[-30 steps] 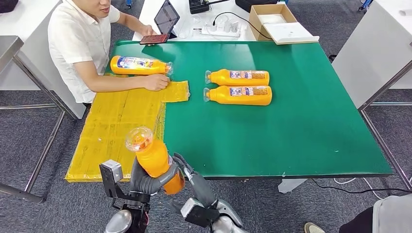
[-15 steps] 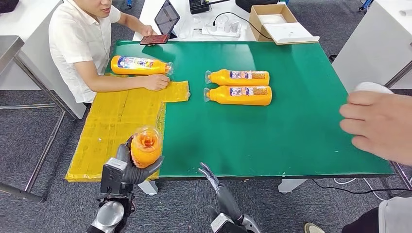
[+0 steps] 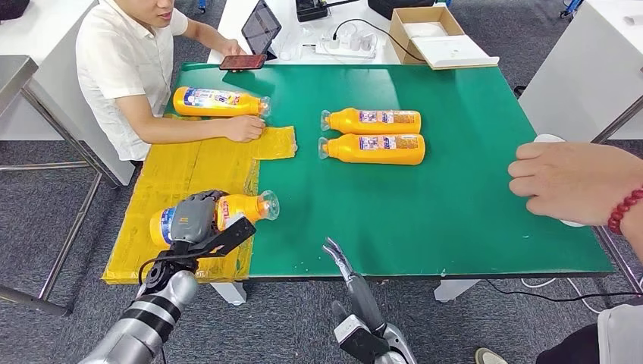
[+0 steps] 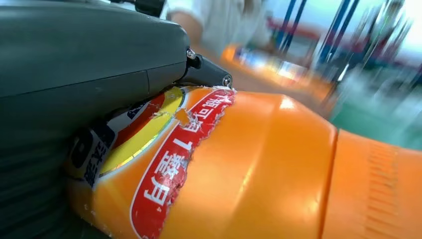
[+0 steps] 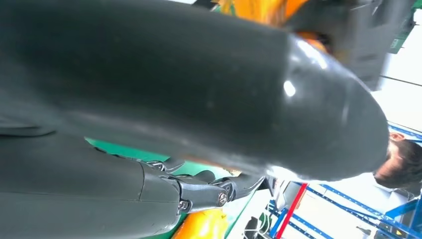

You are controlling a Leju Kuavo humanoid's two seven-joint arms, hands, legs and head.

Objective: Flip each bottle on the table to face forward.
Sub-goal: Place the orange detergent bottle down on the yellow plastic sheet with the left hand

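Green surface (image 3: 455, 220) w/ yellow sheet (image 3: 178, 189) on left part. Left robot hand (image 3: 199, 218) grips orange bottle (image 3: 246, 208), held on side above sheet's near right edge, cap pointing right. Right robot hand (image 3: 339, 259) at near edge of surface, fingers apart, holding nothing. Two more bottles (image 3: 371, 135) lie side by side mid-surface, caps left. Fourth bottle (image 3: 220, 101) far left, beside seated person's hand (image 3: 244, 128). Another person's hand (image 3: 572, 182) reaches in from right.

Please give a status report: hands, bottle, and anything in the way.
Left hand grips bottle, held above yellow mat. Right hand open, at table's near edge. Person's hand over table's right side.
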